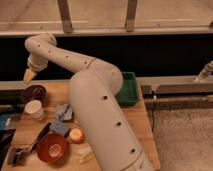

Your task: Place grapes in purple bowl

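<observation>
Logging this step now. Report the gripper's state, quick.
Gripper: raised above the purple bowl, off the table; open or closed cannot be told.

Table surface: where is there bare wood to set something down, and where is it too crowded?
Bare wood shows on the table right of the arm, in front of the green bin. The left is crowded: purple bowl, white cup, red-orange bowl and orange fruit sit close together. The gripper hangs above the purple bowl.

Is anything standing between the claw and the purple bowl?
Nothing visible. The claw hangs well above the rim of the purple bowl, with only air between; the white cup stands on the near side.
</observation>
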Action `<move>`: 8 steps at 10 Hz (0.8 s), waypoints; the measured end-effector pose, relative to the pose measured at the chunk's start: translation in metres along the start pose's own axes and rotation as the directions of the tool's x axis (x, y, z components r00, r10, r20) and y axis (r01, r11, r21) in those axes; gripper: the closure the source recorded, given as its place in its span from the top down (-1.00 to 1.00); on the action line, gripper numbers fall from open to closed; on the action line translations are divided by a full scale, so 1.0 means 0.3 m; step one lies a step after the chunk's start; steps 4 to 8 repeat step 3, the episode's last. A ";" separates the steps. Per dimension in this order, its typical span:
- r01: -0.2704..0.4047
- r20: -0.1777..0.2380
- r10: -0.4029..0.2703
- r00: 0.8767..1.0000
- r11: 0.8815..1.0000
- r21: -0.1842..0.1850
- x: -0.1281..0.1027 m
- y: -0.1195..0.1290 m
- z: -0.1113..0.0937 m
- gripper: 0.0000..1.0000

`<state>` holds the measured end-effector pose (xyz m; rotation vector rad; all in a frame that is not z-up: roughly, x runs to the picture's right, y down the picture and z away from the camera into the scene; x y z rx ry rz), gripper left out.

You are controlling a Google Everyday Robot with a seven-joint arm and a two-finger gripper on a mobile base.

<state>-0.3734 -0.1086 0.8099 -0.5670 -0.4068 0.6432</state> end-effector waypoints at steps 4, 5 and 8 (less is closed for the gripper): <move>-0.034 0.041 0.033 0.999 0.999 0.032 0.018 -0.058 -0.082 0.60; -0.034 0.041 0.033 0.999 0.999 0.032 0.018 -0.058 -0.082 0.60; -0.034 0.041 0.033 0.999 0.999 0.032 0.018 -0.058 -0.082 0.60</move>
